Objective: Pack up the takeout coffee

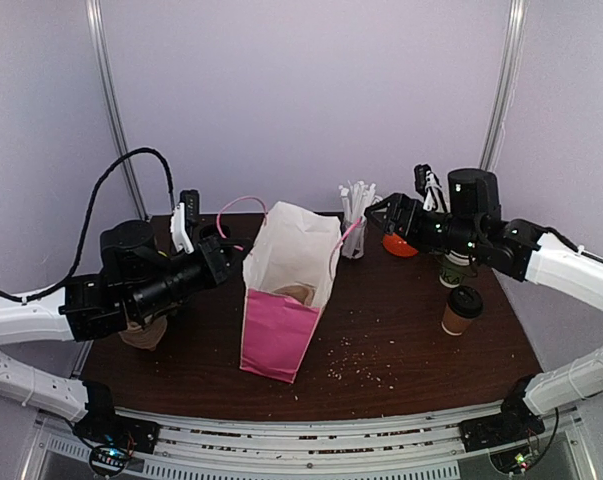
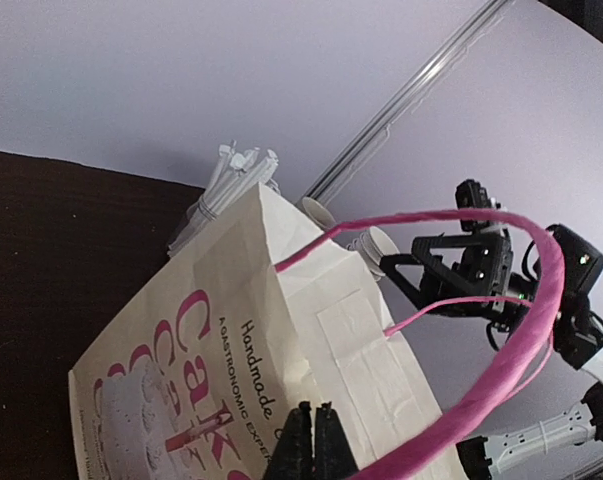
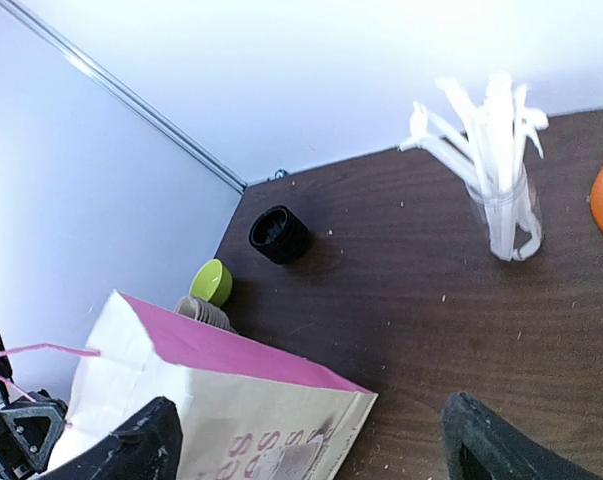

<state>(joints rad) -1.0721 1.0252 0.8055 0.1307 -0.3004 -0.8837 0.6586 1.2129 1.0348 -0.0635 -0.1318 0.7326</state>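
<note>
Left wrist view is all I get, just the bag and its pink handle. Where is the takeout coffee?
Observer: The takeout coffee stands upright on the table, well to the right of the bag, with its lid on.
Operator: Does the right gripper have it?
Observer: No. The right gripper is open and holds nothing. It hangs by the bag's top edge.
Operator: Is the bag's mouth open?
Observer: Yes, the top view shows it gaping upward.
</note>
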